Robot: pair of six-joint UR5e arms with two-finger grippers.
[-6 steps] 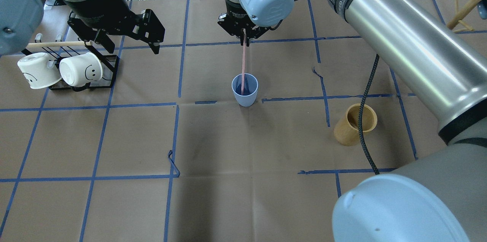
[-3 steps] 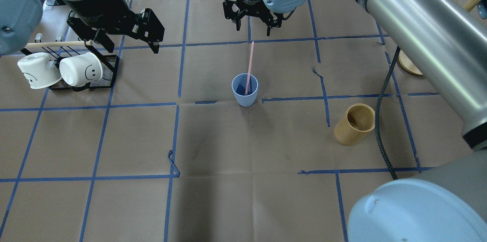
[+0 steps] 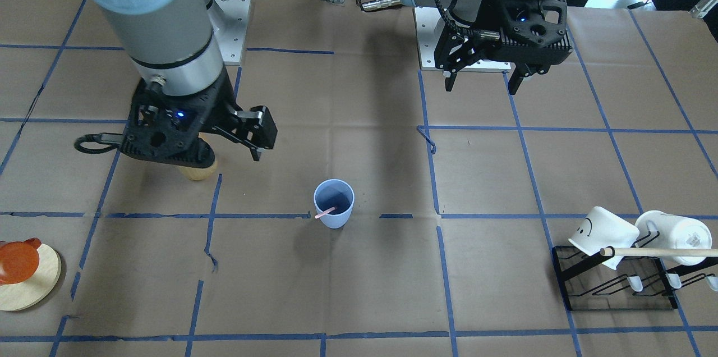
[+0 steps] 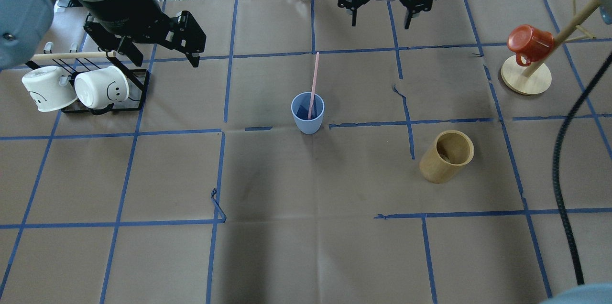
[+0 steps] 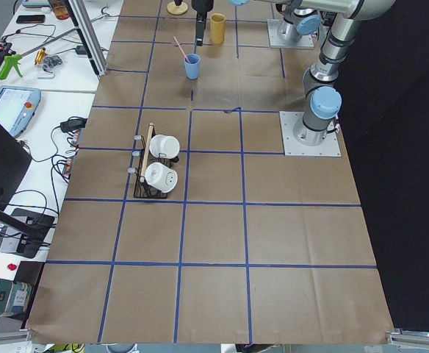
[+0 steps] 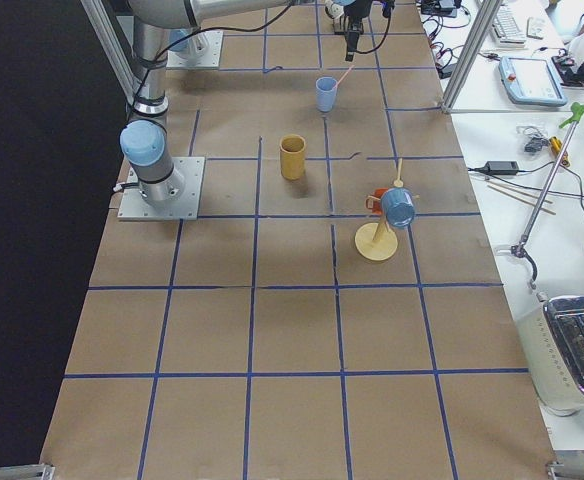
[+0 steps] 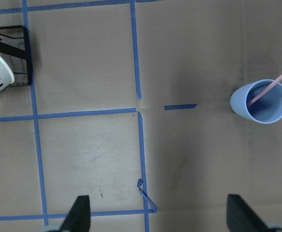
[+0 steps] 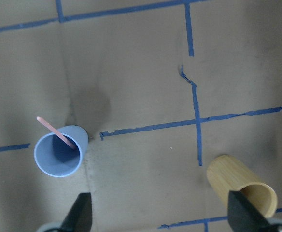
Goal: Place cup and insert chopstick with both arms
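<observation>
In the front-facing view, the cup (image 3: 334, 203) stands upright in the middle of the bench (image 3: 359, 289) with the chopstick (image 3: 325, 213) leaning inside it. Placing and inserting both look done, and I judge only the retreat remains.

In the overhead view, my right gripper (image 4: 381, 21) hangs spread and empty near the far edge. Half a second ago it hovered closer to the chopstick's top, and it has since drawn back and rightward. My left gripper (image 4: 167, 55) is also released, unmoved.

Both wrist views show nothing between my fingers.

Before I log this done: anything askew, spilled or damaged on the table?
Nothing spilled: the cup stands upright with the chopstick leaning inside. Only oddity: a loose curl of blue tape lifted off the paper.
</observation>
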